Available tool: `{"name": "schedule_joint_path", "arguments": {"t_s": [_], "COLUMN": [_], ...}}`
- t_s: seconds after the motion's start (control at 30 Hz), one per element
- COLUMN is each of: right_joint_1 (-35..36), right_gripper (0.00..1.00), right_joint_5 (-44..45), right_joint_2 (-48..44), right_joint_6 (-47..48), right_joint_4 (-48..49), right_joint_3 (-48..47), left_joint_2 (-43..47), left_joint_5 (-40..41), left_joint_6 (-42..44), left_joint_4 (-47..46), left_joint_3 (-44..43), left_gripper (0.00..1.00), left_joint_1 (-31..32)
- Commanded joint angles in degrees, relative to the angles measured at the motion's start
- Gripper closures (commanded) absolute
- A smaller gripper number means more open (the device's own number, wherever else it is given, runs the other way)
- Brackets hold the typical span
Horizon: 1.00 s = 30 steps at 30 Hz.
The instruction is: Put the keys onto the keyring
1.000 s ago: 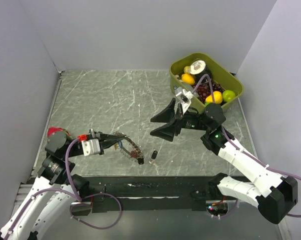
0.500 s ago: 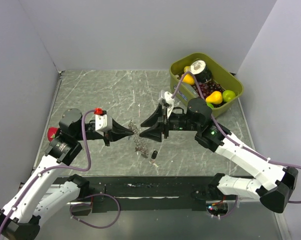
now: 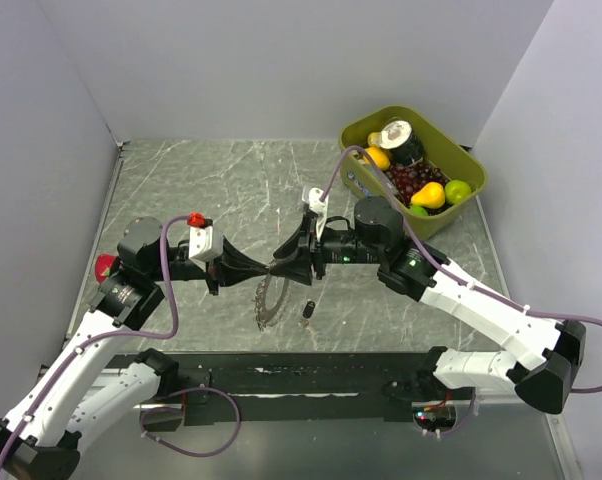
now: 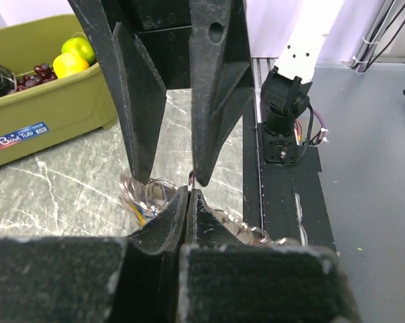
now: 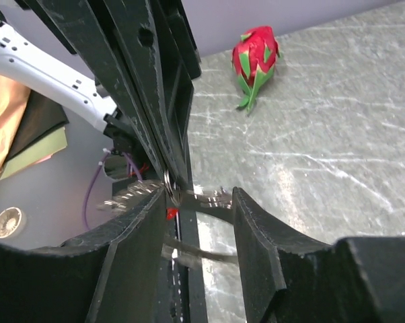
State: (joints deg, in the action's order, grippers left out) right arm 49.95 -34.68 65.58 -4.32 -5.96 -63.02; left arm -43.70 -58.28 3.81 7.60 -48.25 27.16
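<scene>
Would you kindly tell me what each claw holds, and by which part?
The left claw pinches the keyring at its upper rim; the right claw is open, holding nothing.

The counter (image 3: 201, 190) is a grey, marble-patterned slab streaked with pale veins, walled in by plain light panels at the back and sides, with a dark strip (image 3: 311, 375) along its near edge. An olive-green bin (image 3: 465, 204) sits in the far right corner, and a red dragon fruit (image 3: 105, 265) with green tips lies by the left wall. A small black-headed key (image 3: 308, 312) lies alone near the middle of the near edge, well apart from both.
</scene>
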Motion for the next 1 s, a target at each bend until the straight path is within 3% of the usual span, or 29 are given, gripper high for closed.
{"name": "schedule_joint_path", "arguments": {"t_s": [0.0, 0.03, 0.1, 0.2, 0.33, 0.43, 0.47, 0.53, 0.63, 0.83, 0.97], "right_joint_1": [1.28, 1.29, 1.46, 1.46, 1.46, 1.37, 1.20, 1.11, -0.20, -4.86, -5.13], "right_gripper": [0.53, 0.56, 0.70, 1.00, 1.00, 1.00, 1.00, 1.00, 1.00, 1.00, 1.00], "right_joint_5": [0.40, 0.22, -0.21, -0.66, -0.66, 0.66, 1.10, 1.98, 1.46, -5.38, -11.37], "right_joint_2": [0.95, 1.21, 1.83, 2.44, 1.22, -0.45, -0.89, -2.64, -6.24, -12.75, -13.55], "right_joint_6": [0.89, 0.80, 0.71, 0.89, 0.19, -0.17, -0.34, -1.39, -3.76, -9.40, -5.36], "right_joint_4": [1.39, 1.39, 1.12, -0.02, 1.21, 2.00, 2.78, 4.54, 12.00, 32.63, 34.44], "right_joint_3": [-3.42, -3.68, -3.95, -4.74, -3.69, -2.81, -2.54, -0.97, 3.68, 14.41, 15.74], "left_joint_2": [0.72, 0.64, 0.90, 1.25, 1.51, 2.65, 3.27, 5.46, 7.14, 6.79, 7.58], "left_joint_5": [-2.10, -2.27, -2.28, -2.19, -1.23, 4.72, 6.41, 9.40, 10.73, 3.97, -0.60], "left_joint_6": [-0.91, -0.83, -1.00, -1.35, -0.39, -0.03, -0.99, -2.67, -6.97, -10.58, -11.64], "left_joint_4": [-3.82, -3.82, -4.16, -4.78, -3.03, -0.83, -1.00, -3.45, -6.88, -11.36, -15.68], "left_joint_3": [-2.73, -2.73, -2.55, -2.29, -2.99, -4.40, -4.31, -3.08, -1.32, 0.70, 2.11], "left_gripper": [0.99, 0.99, 0.99, 0.99, 0.99, 0.66, 0.44, 0.35, 0.31, 0.36, 0.38], "left_joint_1": [0.18, 0.18, 0.18, 0.09, 0.18, 0.09, 0.09, 0.09, -0.17, -0.61, -0.70]}}
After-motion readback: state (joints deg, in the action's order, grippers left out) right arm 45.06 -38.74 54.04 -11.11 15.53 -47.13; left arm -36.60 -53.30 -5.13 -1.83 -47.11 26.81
